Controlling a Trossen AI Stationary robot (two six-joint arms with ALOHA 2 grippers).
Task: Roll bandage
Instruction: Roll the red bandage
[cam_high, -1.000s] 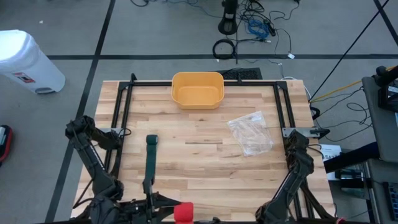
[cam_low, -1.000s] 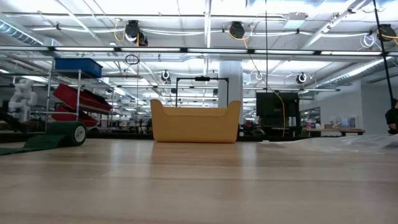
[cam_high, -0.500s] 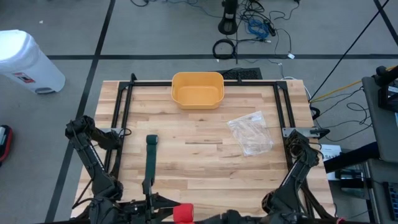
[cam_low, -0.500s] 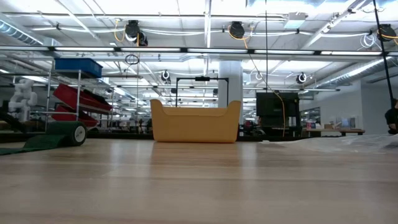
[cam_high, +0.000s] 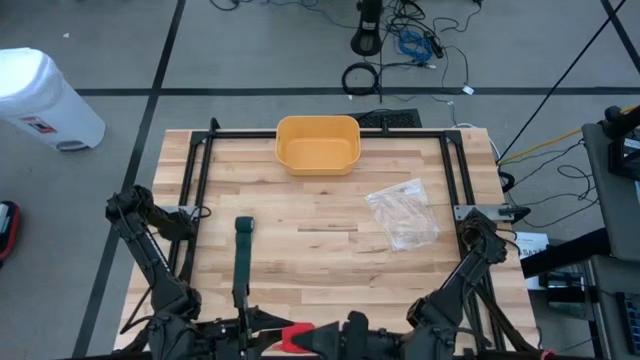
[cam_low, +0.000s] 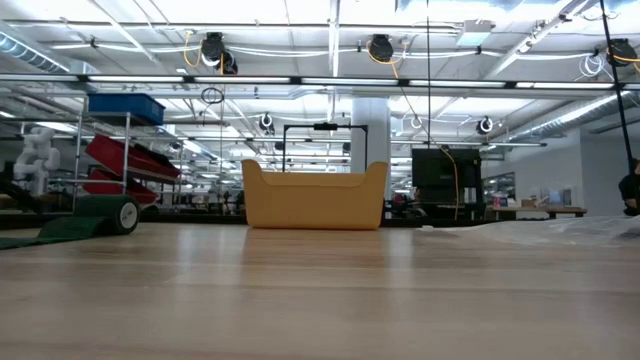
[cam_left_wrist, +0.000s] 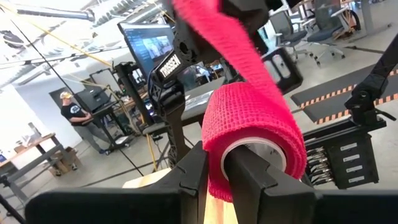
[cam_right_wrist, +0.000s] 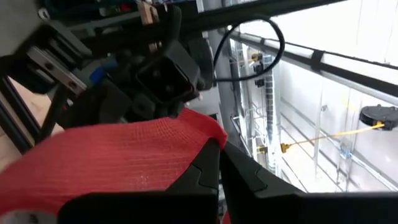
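While our left claw (cam_left_wrist: 214, 174) stays clamped on the core of the red elastic bandage roll (cam_left_wrist: 252, 140) at the desk's (cam_high: 330, 250) near edge, our right claw (cam_right_wrist: 214, 171) pinches its loose tail (cam_right_wrist: 118, 155) shut, keeping tension for winding.

Red bandage (cam_left_wrist: 252, 134), ribbed weave; yellow tub (cam_high: 317, 144); dark green strap (cam_high: 241, 260); clear plastic bag (cam_high: 403, 213); pale wood-plank table (cam_high: 330, 265); white bin (cam_high: 42, 98).

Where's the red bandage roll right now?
In the high view the red bandage roll sits at the table's near edge, between the two arms; the left tool grips its core while the right tool pinches its loose strip.
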